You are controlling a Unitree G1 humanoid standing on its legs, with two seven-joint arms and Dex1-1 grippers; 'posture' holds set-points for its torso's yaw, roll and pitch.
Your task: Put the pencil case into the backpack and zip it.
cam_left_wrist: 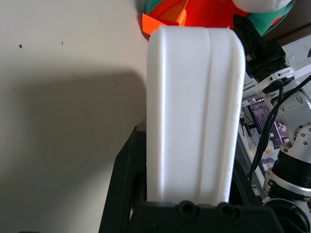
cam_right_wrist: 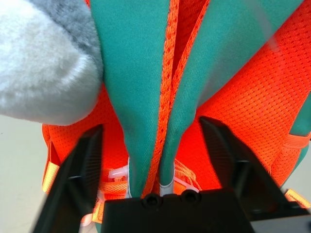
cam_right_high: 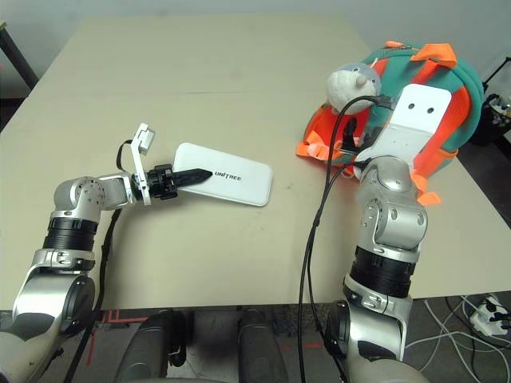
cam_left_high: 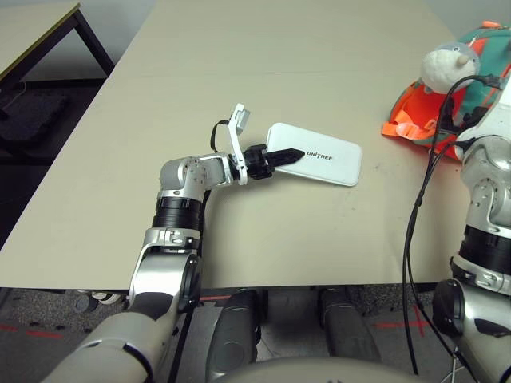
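Observation:
The white pencil case [cam_left_high: 323, 166] with dark UNITREE lettering is held above the table's middle. My left gripper [cam_left_high: 289, 156] is shut on its near-left end; in the left wrist view the case [cam_left_wrist: 194, 97] stands between the two black fingers [cam_left_wrist: 124, 184]. The teal and orange backpack [cam_right_high: 459, 88] lies at the right, with a plush whale charm [cam_right_high: 351, 84] on top. My right gripper [cam_right_wrist: 150, 125] is at the backpack and open. Its fingers [cam_right_wrist: 82, 165] stand apart on either side of a teal fold [cam_right_wrist: 131, 97] with an orange zipper seam, not pressing it.
The beige table [cam_left_high: 239, 64] has free room behind and left of the case. A black cable [cam_right_high: 319, 215] hangs along my right arm. A second table [cam_left_high: 32, 32] stands off at the far left.

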